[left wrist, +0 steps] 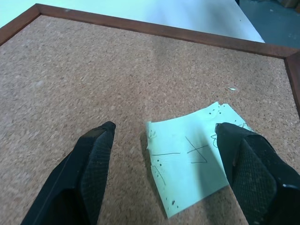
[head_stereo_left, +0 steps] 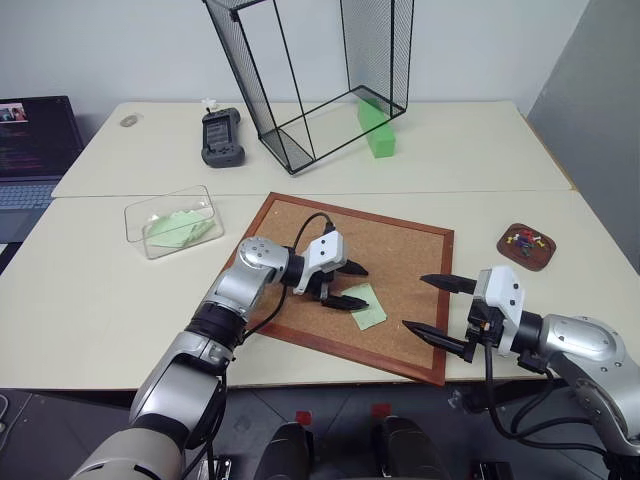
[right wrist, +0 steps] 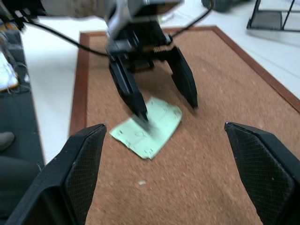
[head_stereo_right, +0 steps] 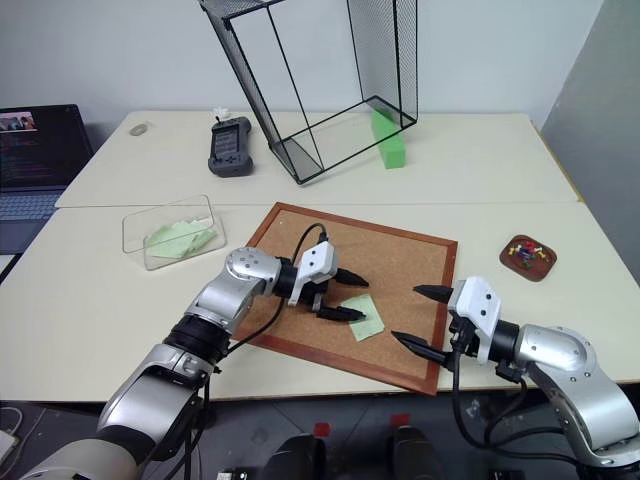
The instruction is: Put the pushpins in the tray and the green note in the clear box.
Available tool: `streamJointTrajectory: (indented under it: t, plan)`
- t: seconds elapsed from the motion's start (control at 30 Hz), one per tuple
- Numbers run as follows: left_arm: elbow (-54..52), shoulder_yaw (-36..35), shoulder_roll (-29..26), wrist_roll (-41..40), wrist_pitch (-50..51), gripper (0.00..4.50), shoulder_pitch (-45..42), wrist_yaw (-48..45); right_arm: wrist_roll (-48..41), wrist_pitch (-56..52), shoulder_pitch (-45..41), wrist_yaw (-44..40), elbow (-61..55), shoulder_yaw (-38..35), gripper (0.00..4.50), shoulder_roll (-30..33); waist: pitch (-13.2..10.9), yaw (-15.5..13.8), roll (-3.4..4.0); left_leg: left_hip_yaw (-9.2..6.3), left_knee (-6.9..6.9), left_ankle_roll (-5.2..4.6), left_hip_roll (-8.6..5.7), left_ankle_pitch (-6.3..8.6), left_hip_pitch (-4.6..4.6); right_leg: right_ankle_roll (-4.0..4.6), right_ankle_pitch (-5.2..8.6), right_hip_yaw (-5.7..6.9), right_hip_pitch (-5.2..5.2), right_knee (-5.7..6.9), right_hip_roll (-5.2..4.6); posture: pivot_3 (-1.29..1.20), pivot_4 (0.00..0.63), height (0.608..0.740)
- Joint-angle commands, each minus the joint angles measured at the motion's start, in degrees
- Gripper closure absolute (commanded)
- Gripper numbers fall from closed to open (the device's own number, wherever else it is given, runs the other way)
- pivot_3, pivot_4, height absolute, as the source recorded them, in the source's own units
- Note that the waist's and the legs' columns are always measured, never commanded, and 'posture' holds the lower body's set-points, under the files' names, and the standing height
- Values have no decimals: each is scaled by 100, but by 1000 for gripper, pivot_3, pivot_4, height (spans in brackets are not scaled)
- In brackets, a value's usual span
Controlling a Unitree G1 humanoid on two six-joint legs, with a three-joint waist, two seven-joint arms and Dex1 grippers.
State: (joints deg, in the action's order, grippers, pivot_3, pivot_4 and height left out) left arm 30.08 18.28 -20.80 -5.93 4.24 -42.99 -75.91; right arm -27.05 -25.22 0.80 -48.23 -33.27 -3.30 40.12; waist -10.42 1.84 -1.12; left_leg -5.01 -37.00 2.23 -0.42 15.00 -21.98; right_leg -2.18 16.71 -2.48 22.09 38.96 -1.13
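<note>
The corkboard [head_stereo_left: 400, 255] has a rough, grainy, matt cork face inside a smooth, reddish-brown wood frame. On it lies the green note [left wrist: 194, 161], thin matt paper with pen marks and small pinholes. The left end effector [left wrist: 164, 140] has black fingers [left wrist: 93, 164] with finely cross-hatched, matt pads. The clear box [head_stereo_left: 175, 220] is glossy transparent plastic. The basket [head_stereo_left: 310, 70] is black wire mesh. The table [head_stereo_left: 100, 300] is smooth, matt and cream-coloured.
</note>
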Motion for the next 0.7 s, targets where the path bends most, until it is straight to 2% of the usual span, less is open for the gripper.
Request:
streamJointTrajectory:
  t: [0.03, 0.4, 0.5, 0.7]
  plan:
    - [75, 28, 123, 59, -194, 835, -131, -31, -187, -103, 29, 100, -316, -206, 108, 55, 0, -7, 0, 0, -1, 0, 0, 0, 0, 0, 0, 0, 0, 0, -1, 0, 150, 740]
    - [578, 55, 292, 238, -514, 835, -281, -106, -226, -155, 118, 222, -527, -262, 108, 82, -1, -5, -2, 2, -2, 0, -3, 0, -1, 0, 0, 0, -1, 0, -2, 0, 150, 740]
    - [631, 39, 311, 239, -555, 1297, -301, -137, -219, -146, 156, 254, -546, -261, 0, 77, -1, -5, -2, 2, -1, 0, -3, 0, 0, 0, 0, 0, -1, 0, -2, 0, 150, 740]
    - [620, -15, 318, 189, -527, 2568, -322, -206, -196, -138, 132, 299, -481, -241, 0, 51, -1, -5, -2, 1, -2, 0, -3, 0, 0, 0, 0, 0, -1, 0, -2, 0, 150, 740]
